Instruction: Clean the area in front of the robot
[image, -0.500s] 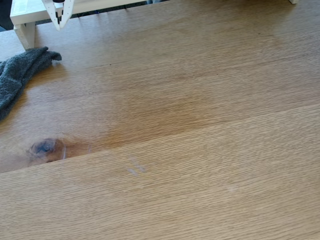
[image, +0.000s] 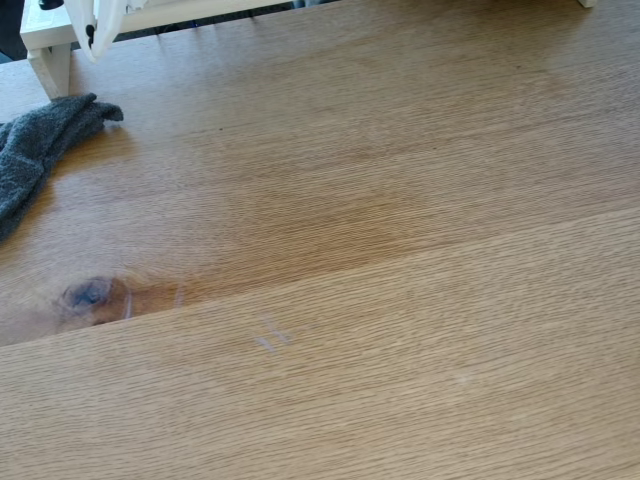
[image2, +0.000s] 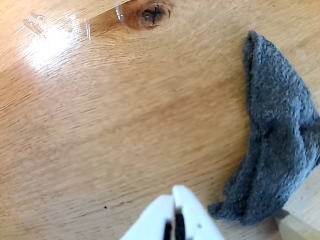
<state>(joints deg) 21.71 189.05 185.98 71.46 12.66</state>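
The area (image: 380, 250), a broad oak surface, carries faint whitish smudges (image: 270, 335) on the near plank and a dark knot (image: 88, 294) toward its left edge in the fixed view. We note the grey cloth (image2: 275, 150) lying crumpled at the far-left corner, untouched. The robot's gripper (image2: 174, 195) hangs above bare wood just beside the cloth's nearest end, fingertips pressed together, holding nothing. We judge the grab not yet begun. Risk: descending with tips shut would push the cloth aside rather than catch it, and the white board (image: 50, 35) close behind leaves little room. Glare in the wrist view may hide smudges. Daylight, no room visible.
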